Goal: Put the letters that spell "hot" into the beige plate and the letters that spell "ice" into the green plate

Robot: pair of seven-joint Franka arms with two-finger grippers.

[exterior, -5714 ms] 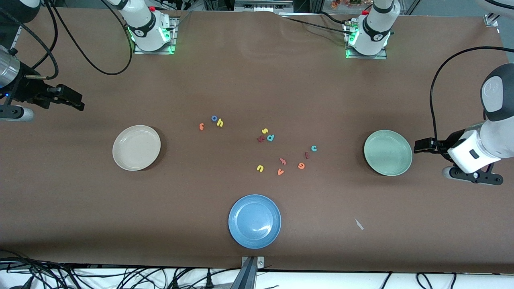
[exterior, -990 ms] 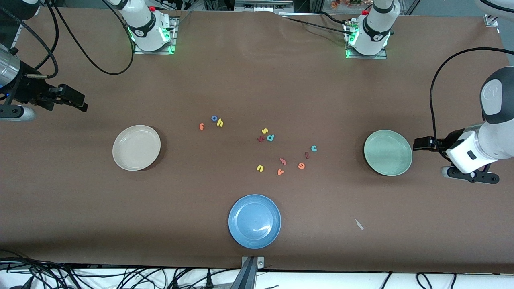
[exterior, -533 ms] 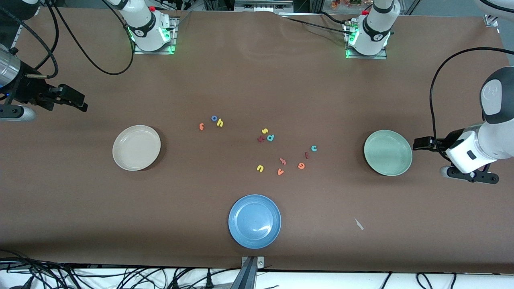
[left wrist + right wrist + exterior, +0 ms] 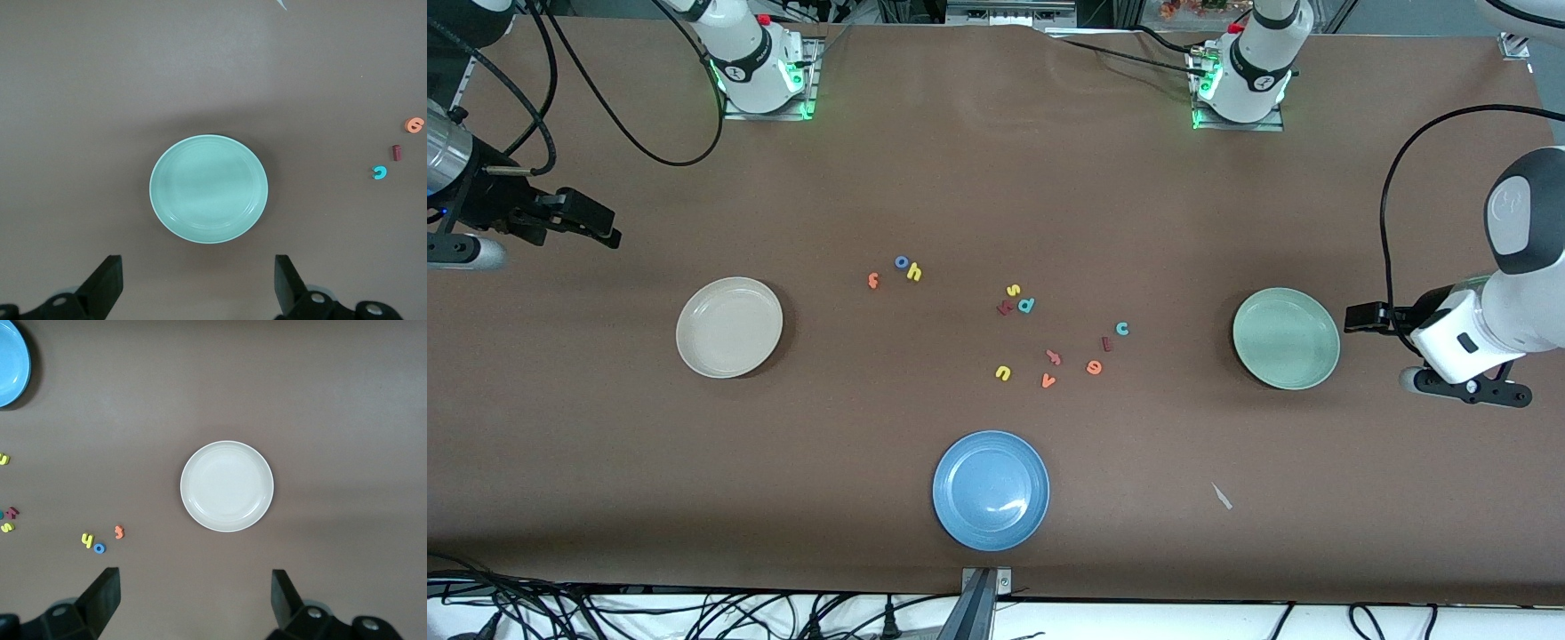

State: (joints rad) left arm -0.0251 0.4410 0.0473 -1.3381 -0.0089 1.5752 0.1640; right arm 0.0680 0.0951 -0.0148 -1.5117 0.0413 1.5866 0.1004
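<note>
With both claws gaping wide, the left claw (image 4: 1356,317) hovering beside the green plate (image 4: 1286,338) and the right claw (image 4: 596,223) waiting near the beige plate (image 4: 729,327) (both bare), the o (image 4: 902,261), h (image 4: 913,273), t (image 4: 873,281) and c (image 4: 1122,328), i (image 4: 1106,343), e (image 4: 1094,366) are lying mid-surface, probably needing precise, centred pinches.

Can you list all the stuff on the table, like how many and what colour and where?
beige plate: one, cream-beige, toward the right arm's end of the table.
green plate: one, pale mint, toward the left arm's end.
blue plate: one, blue, nearest the front camera.
h, o, t letters: three; yellow, blue, orange; mid-table, on the beige plate's side.
i, c, e letters: three; dark red, teal, orange; on the green plate's side.
other letters: about six; yellow, teal, red, orange; between those groups.
left gripper: one, black, open, beside the green plate.
right gripper: one, black, open, above the table's edge past the beige plate.
</note>
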